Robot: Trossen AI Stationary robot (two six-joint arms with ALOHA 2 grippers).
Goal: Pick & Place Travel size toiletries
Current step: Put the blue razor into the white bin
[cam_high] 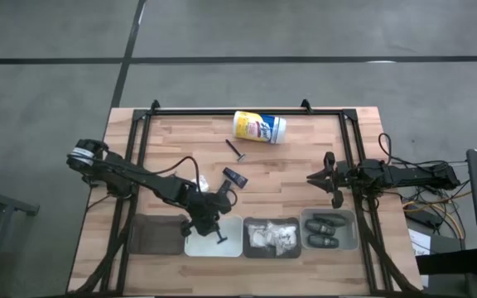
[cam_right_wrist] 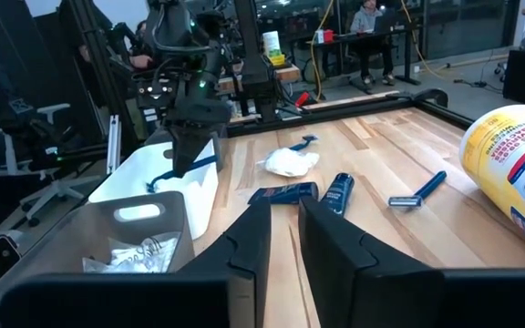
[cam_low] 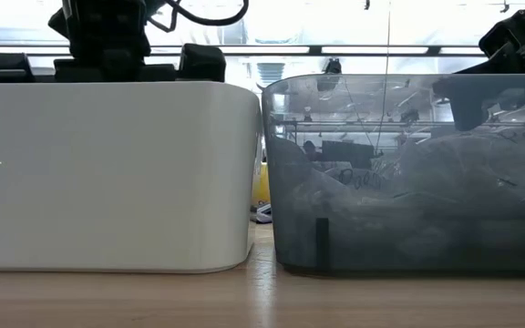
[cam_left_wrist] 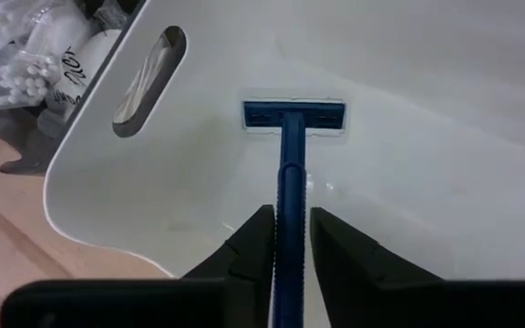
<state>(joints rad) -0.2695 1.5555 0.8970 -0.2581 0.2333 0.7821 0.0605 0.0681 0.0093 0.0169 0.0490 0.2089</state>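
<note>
Your work surface was a pale butcher-block wooden table (cam_high: 288, 170) with a black metal frame. Along its near edge stood four bins in a row: a dark brown one (cam_high: 157, 233), a smooth white plastic bin (cam_high: 204, 245) with an oval handle slot, a translucent smoky-grey bin (cam_high: 259, 224) of white crinkly packets (cam_high: 273, 237), and a grey bin (cam_high: 350, 232) holding several dark oval pods (cam_high: 325, 233). Near the far edge lay a yellow-and-white cylindrical canister (cam_high: 259, 127) on its side; its blue label's writing could not be read.

Your left end effector (cam_left_wrist: 290, 239) hung over the white bin, its fingers close on either side of a blue plastic razor's handle (cam_left_wrist: 291, 164), the razor's head held above the bin floor. Your right end effector (cam_right_wrist: 283, 232) hovered above bare wood near the pod bin, fingers narrow and holding nothing.

Loose on the table lay a thin dark razor (cam_high: 237, 151), small black tubes (cam_high: 235, 177) and a crumpled white packet (cam_right_wrist: 291, 161).
</note>
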